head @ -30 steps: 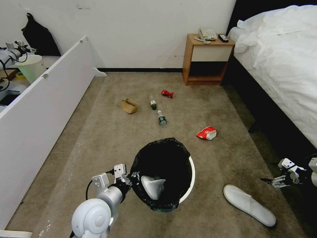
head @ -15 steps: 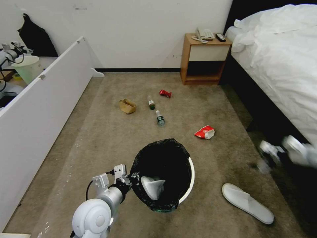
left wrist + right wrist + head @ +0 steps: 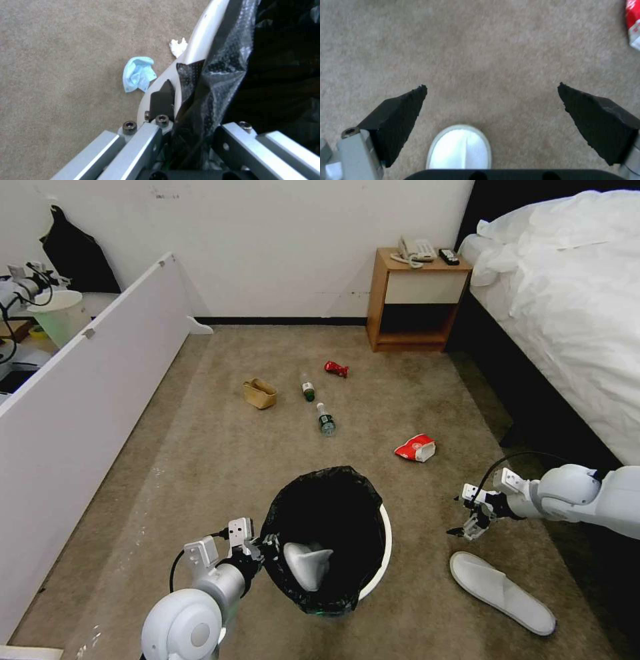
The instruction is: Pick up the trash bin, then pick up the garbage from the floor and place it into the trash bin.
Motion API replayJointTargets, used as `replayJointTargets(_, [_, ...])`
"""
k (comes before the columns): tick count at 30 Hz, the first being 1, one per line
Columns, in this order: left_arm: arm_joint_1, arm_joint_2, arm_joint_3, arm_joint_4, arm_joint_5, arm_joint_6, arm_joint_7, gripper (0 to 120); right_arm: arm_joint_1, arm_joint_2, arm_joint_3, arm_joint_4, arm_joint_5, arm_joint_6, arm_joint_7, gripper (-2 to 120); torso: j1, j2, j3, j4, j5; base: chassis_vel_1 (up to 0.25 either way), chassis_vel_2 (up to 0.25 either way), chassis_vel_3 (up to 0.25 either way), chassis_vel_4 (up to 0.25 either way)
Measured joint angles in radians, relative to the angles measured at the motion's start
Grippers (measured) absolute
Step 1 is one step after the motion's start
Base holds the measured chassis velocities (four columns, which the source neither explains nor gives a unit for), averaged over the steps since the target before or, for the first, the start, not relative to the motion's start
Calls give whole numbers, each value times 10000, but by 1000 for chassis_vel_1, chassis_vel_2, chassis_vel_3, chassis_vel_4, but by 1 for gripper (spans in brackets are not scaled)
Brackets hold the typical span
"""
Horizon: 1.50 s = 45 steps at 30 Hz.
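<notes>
Holding trash bin [image 3: 373, 553] in left end effector [image 3: 267, 547] | right end effector [image 3: 467, 527] wide above slipper [image 3: 503, 593] | one slipper binned, rest on floor

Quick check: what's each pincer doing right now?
Left pincer: shut on the trash bin rim.
Right pincer: open, empty, above the carpet near the white slipper.

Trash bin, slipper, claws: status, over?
Left claw shut on trash bin rim. Right claw open above floor slipper. One slipper binned. Path clear.
</notes>
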Motion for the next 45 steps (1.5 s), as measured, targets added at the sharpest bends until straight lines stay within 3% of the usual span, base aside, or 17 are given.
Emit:
replayJointTargets(5, [38, -14, -9, -8, 42, -1, 17, 2, -203, -16, -77, -5, -2, -2, -16, 100, 0, 0, 0, -9, 4, 0, 0, 0, 0])
replayJointTargets(15, [79, -84, -95, -65, 157, -11, 77, 2, -292, -59, -103, -25, 5, -1, -7, 100, 0, 0, 0, -4, 4, 0, 0, 0, 0])
replayJointTargets(30, [50, -175, -135, -3, 257, -30, 156, 2, 757, 595, -1592, 154, 385, -140, 61, 100, 0, 1, 0, -4, 3, 0, 0, 0, 0])
replayJointTargets(45, [25, -100, -169, 18, 250, -50, 197, 2, 926, 561, -2045, 158, 724, -318, 205, 100, 0, 1, 0, -6, 4, 0, 0, 0, 0])
